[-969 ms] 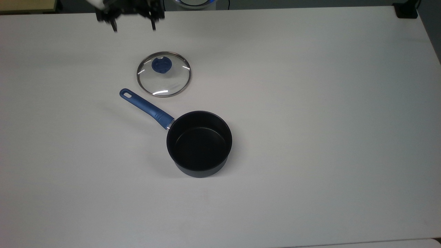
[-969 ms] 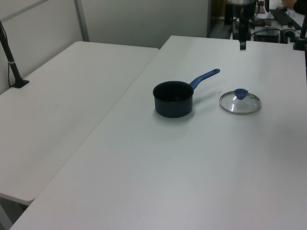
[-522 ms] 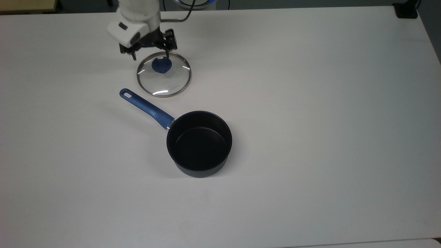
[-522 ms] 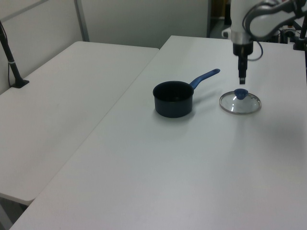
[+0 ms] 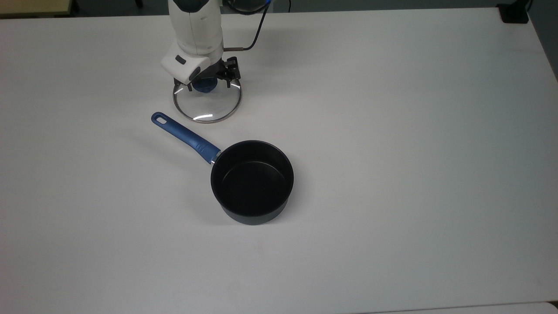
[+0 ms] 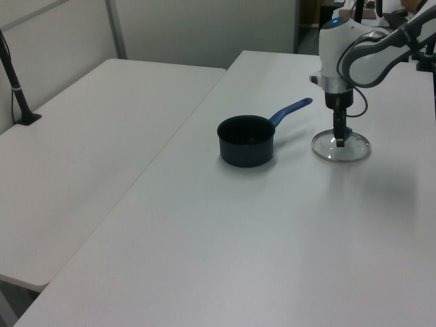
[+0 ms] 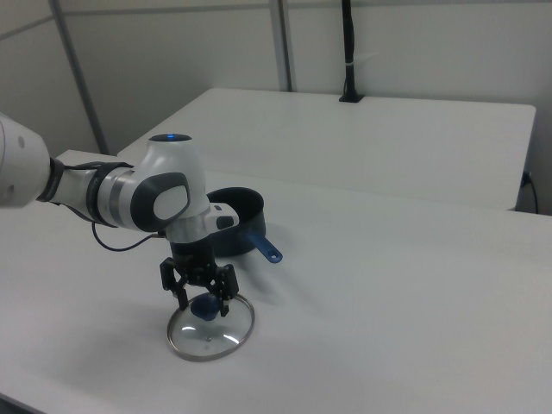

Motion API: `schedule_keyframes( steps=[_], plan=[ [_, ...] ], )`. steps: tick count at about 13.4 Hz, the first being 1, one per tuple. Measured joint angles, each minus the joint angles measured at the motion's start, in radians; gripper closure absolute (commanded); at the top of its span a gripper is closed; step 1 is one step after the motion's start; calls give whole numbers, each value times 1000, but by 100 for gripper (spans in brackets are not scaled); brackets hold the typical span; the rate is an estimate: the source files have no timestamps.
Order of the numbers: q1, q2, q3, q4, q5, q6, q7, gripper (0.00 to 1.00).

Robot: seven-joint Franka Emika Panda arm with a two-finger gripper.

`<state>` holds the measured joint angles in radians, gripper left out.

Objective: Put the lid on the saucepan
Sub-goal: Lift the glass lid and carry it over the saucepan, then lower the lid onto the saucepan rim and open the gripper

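Top view looks straight down; left, right views oblique from opposite sides; all share table (image 5: 392,131).

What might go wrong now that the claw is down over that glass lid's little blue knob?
Likely risks, judged from this moment:
1. The gripper straddles the small knob with fingers open; closing off-centre might let it slip, leaving the lid flat on the table.
2. The glass lid may tilt and swing when lifted by the knob alone.
3. The saucepan handle lies close to the lid, so a low carry might bump it.
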<state>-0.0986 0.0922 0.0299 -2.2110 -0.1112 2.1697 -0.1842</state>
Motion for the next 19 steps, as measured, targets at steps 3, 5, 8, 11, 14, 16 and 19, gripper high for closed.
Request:
schedule_keyframes(
  steps=[3,5,8,11,14,16,19],
  plan=[
    [-3,-1,0,7,0,0,3,67],
    [-3,-3,1,11,0,0,3,67],
    [-1,-22,13,156,0,-197,7,66],
    [10,-23,25,420,58,-333,80,66],
    [57,90,26,655,66,-377,304,66],
    [85,201,26,767,65,-376,424,66],
    [127,342,19,883,50,-343,587,66]
  ],
)
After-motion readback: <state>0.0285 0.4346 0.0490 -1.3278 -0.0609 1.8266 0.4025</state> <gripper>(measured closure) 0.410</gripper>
